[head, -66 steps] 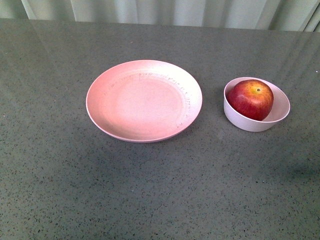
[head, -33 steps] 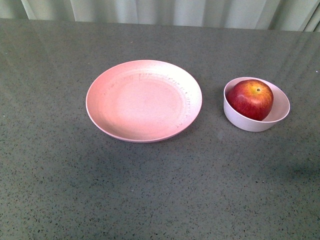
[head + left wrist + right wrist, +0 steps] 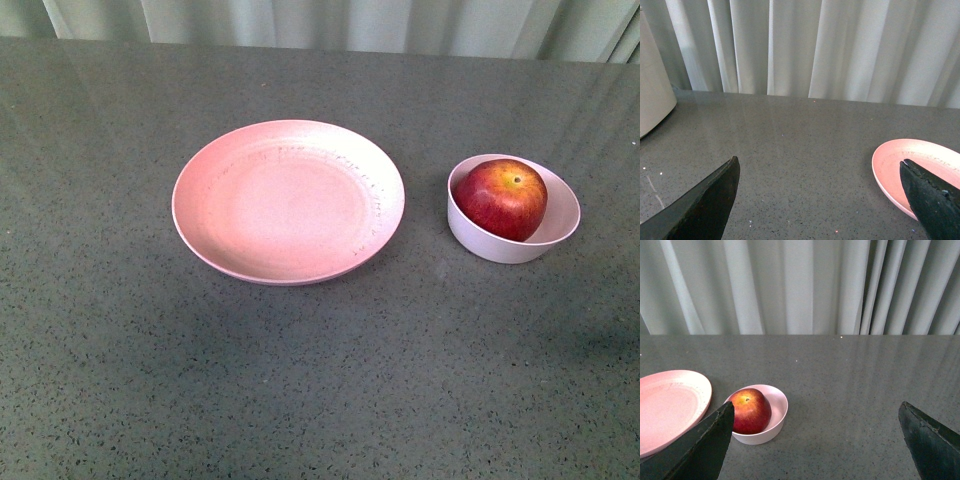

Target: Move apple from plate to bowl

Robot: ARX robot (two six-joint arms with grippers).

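The dark-red apple (image 3: 501, 198) sits inside the small pale bowl (image 3: 515, 247) at the right of the grey table; both also show in the right wrist view, apple (image 3: 749, 410) in bowl (image 3: 775, 425). The wide pink plate (image 3: 205, 200) lies empty left of the bowl; its rim shows in the left wrist view (image 3: 885, 170) and the right wrist view (image 3: 670, 405). Neither arm shows in the front view. My left gripper (image 3: 820, 200) is open and empty above bare table beside the plate. My right gripper (image 3: 815, 440) is open and empty, apart from the bowl.
Pale curtains (image 3: 340, 22) hang behind the table's far edge. A white rounded object (image 3: 652, 95) stands on the table at the edge of the left wrist view.
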